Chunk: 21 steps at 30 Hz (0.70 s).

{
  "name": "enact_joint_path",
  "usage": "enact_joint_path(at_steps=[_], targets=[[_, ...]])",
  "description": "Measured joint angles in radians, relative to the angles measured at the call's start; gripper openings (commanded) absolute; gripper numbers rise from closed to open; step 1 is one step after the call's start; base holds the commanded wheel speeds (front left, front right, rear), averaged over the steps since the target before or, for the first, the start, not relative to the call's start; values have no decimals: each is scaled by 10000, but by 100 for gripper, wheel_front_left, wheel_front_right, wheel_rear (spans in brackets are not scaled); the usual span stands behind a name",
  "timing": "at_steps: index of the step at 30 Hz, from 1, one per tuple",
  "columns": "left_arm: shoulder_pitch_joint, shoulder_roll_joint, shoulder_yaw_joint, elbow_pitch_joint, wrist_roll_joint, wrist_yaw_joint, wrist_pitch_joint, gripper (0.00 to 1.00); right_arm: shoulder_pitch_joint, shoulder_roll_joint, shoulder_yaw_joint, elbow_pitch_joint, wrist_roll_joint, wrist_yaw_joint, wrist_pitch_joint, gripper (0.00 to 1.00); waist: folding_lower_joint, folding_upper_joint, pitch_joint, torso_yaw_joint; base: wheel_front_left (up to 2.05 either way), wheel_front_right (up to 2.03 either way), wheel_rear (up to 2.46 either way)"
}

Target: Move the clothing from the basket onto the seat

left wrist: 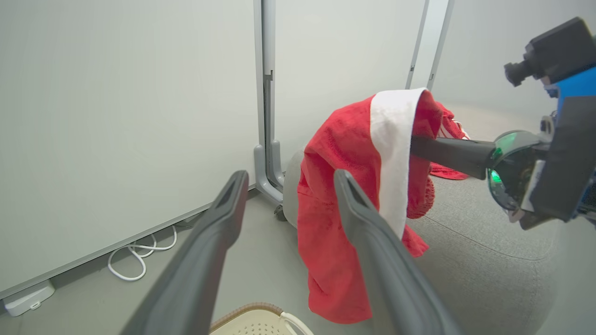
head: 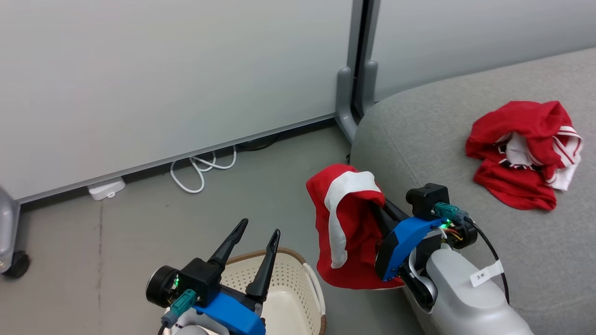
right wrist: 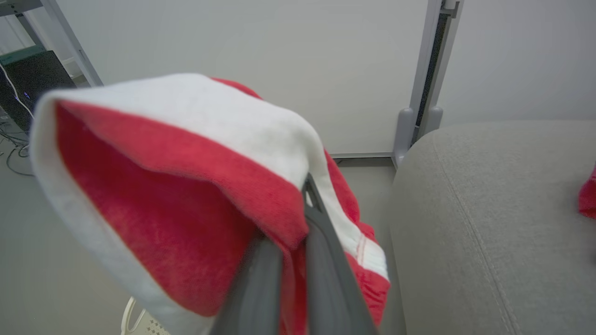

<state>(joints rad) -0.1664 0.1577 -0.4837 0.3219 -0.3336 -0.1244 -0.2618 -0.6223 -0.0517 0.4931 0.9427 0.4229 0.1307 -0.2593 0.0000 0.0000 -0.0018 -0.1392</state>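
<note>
- The left hand [head: 260, 226] hovers above the cream-white perforated plastic basket [head: 298, 279], spread wide apart.
- The right hand [head: 382, 210], pressed together, pinches a bright red fabric garment with a white band [head: 349, 223], which hangs in the air between the basket and the large light grey fabric seat [head: 442, 153].
- A second crumpled red-and-white garment [head: 521, 153] lies on the seat, well apart from the hanging one.

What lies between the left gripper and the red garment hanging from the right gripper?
Part of the basket lies there: in the head view, it and some bare floor separate the left gripper from the hanging clothing.
</note>
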Motion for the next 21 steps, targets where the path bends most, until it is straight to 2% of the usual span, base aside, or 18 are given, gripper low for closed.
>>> enact_joint_path(at_steps=[21], targets=[[-116,4,29,-146,180,-48,2,100,-50,-13,-138,-125,-33,0,-6,0,0,1,378,-3252,0,0,0]])
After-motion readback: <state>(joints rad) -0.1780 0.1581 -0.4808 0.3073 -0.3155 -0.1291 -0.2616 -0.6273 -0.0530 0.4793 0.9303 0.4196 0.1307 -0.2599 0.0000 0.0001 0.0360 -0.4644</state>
